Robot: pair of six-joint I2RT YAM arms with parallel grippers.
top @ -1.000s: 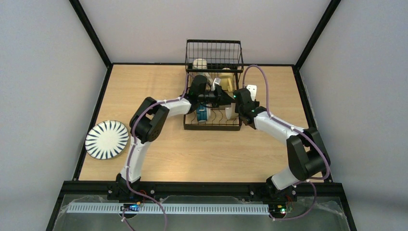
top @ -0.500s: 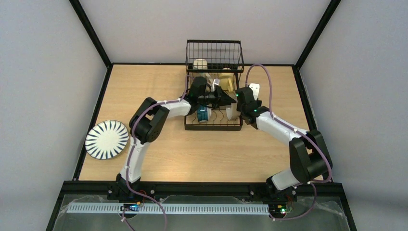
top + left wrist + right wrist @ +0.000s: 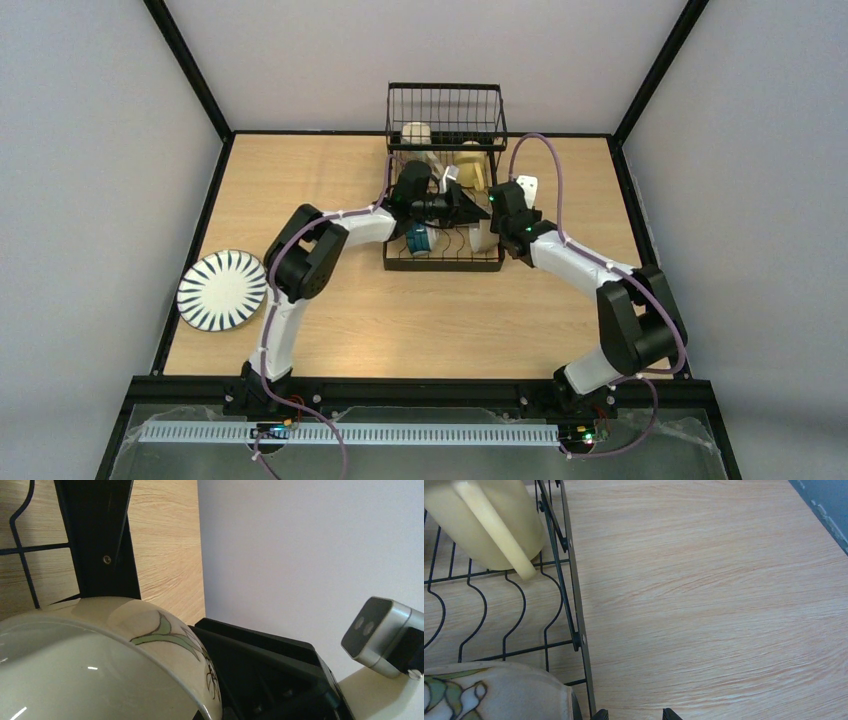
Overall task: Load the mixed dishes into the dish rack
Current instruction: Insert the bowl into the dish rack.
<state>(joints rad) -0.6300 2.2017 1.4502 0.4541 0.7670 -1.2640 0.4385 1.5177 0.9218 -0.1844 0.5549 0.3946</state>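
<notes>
Inside a black wire dish rack (image 3: 569, 580) on a wooden table (image 3: 724, 580), the left pincer (image 3: 466, 210) is clenched beside a cream flowered bowl (image 3: 75, 670), grasp unclear, while the right pincer (image 3: 632, 714) gapes empty just right of it, with a yellow mug (image 3: 489, 525) ahead.

**Left arm slightly repositioned over the last second**

Left arm (image 3: 300, 262): in the top view the elbow has dropped a little toward the lower left of the frame, while its far end has kept reaching into the dish rack (image 3: 445, 266). Right arm (image 3: 575, 262): the wrist has stayed almost in place. Its white camera block sits in about the same place, and so does the purple cable loop above. Blue bowl (image 3: 418, 238): a smaller patch now shows beneath the left forearm. Cream bowl (image 3: 483, 236): it appears marginally further right at the rack's right edge, but the shift is too small to confirm.
</notes>
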